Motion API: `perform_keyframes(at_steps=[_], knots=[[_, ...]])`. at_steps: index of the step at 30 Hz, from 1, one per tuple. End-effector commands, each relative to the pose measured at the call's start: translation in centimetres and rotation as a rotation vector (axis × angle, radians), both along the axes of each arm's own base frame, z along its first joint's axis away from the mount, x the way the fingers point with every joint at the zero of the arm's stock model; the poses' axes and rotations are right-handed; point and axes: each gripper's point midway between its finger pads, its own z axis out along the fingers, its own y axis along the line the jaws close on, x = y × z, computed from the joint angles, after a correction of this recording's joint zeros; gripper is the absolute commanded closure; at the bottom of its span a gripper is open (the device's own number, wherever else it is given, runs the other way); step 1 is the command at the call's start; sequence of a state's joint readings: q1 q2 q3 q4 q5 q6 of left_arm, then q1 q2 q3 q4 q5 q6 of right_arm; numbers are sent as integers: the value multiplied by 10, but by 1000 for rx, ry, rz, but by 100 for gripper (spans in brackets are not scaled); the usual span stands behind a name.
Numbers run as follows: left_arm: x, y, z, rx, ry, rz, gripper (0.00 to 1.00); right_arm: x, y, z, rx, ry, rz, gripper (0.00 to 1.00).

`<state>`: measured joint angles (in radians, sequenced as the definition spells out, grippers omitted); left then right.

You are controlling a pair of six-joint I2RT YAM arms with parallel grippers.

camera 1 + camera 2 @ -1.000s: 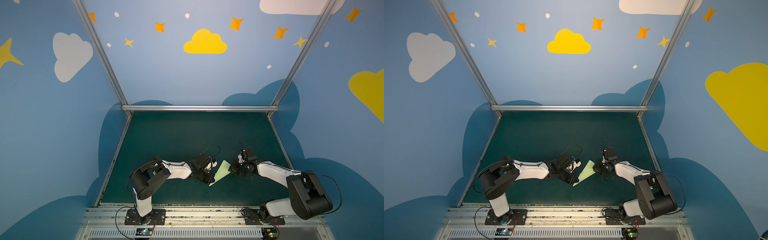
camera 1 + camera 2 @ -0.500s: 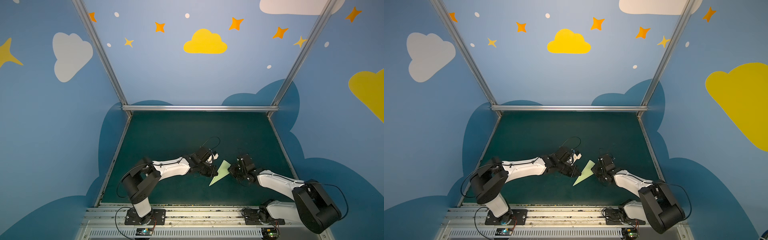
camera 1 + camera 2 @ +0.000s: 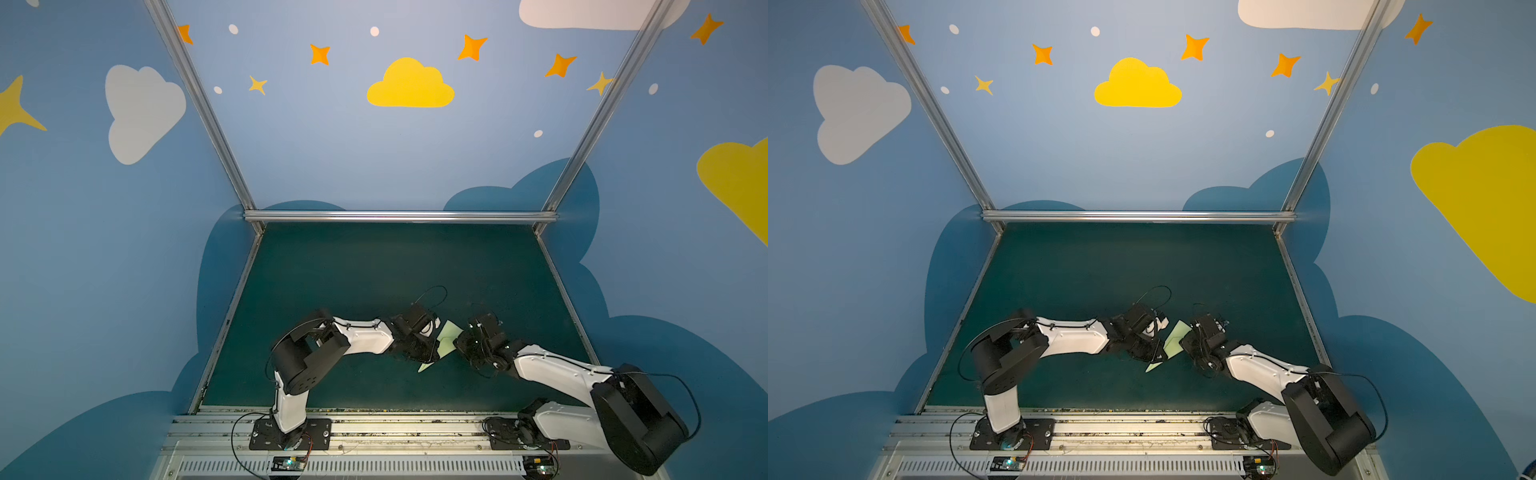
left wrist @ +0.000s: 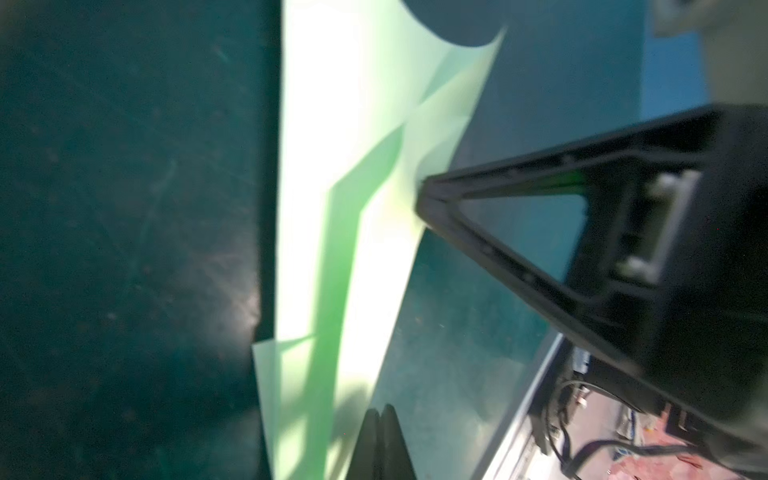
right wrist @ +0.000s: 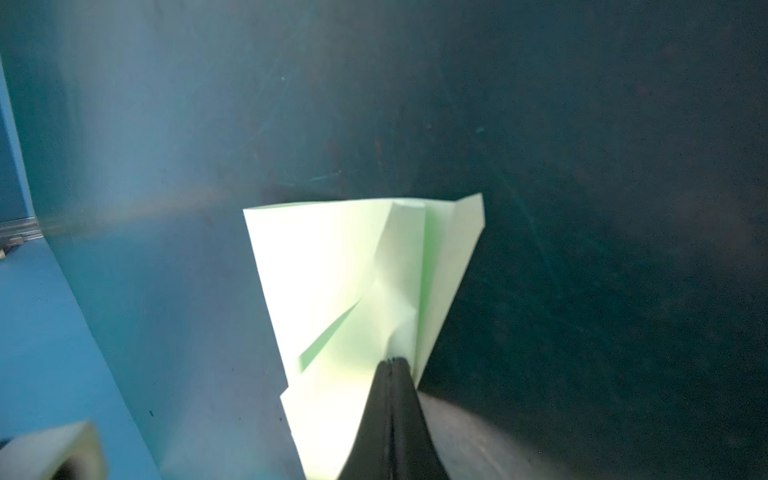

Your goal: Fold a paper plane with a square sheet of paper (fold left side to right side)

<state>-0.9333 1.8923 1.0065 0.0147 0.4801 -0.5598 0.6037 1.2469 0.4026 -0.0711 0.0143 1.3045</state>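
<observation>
You have the paper plane (image 3: 446, 346) near the front of the green mat (image 3: 374, 270), about mid-width, caught between the two arms in both top views. The pointed tip aims at the near edge of the mat and a little left, and the wide tail end faces the back. The left gripper (image 3: 435, 354) sits on the plane's left edge and the right gripper (image 3: 457, 345) on its right edge. The two grippers are close but not touching each other.

Right wrist view: the right gripper (image 5: 390, 362) is clamped tight on the paper plane (image 5: 345, 266). Its fingers are pressed together with paper crumpling right at the tips, and the wing flaps fan out beyond them.

Left wrist view: the left gripper (image 4: 380, 415) has its fingers closed flat against each other, tips over the pale green sheet. The picture is smeared, so you cannot tell whether a layer is nipped between them or the tips only rest on it. The same view shows the right gripper (image 4: 422, 199) biting the plane's long edge from the side. A dark shadow runs on the mat along the opposite long edge.
</observation>
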Motion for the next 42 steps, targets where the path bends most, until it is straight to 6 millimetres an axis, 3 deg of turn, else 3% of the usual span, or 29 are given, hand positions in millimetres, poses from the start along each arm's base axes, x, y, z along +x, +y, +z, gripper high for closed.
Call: perform_keyframes(at_steps=[1, 8, 16, 20, 24, 27, 36, 39, 42], knots=[[12, -3, -1, 10, -30, 26, 97, -58, -45, -44, -201, 254, -20, 100], [8, 10, -24, 64, 4, 44, 97, -46, -66, -37, -202, 259, -84, 100], [8, 13, -28, 59, 16, 56, 97, -26, -82, -28, -161, 249, -152, 100], [8, 14, -30, 63, 22, 56, 96, -14, -77, -4, -135, 195, -126, 100], [7, 12, -30, 56, 27, 51, 97, 3, -63, 32, -82, 41, -33, 100], [5, 13, -32, 57, 33, 46, 97, 7, -47, 42, -49, 18, 42, 100], [5, 15, -32, 72, 30, 41, 97, 22, 16, 39, -26, 18, 202, 100], [5, 16, -31, 73, 29, 40, 97, 23, 19, 28, -39, 44, 199, 100], [5, 17, -31, 76, 29, 40, 97, 18, 8, 14, -75, 87, 170, 100]])
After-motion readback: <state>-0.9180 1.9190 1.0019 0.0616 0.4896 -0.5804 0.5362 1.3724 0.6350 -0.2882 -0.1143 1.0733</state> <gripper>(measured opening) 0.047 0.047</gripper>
